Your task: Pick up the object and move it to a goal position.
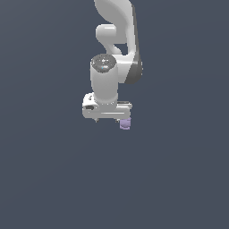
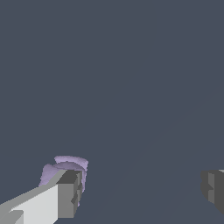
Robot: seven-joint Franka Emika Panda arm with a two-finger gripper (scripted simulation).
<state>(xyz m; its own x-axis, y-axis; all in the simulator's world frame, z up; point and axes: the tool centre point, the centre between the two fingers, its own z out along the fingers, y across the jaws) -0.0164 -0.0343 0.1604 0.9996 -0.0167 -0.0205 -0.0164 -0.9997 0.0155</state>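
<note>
I see one stubby matte lavender object (image 2: 65, 169) beside one finger (image 2: 70, 193); my white pincer (image 2: 142, 190) is spread wide, released

The exterior view looks from a distance at the arm (image 1: 114, 58), which hangs from the frame's top over plain dark ground. The wrist view sits close behind the fingers (image 2: 65, 194), facing past them to the same ground. Both views share the object (image 1: 125, 124) beside one finger.
</note>
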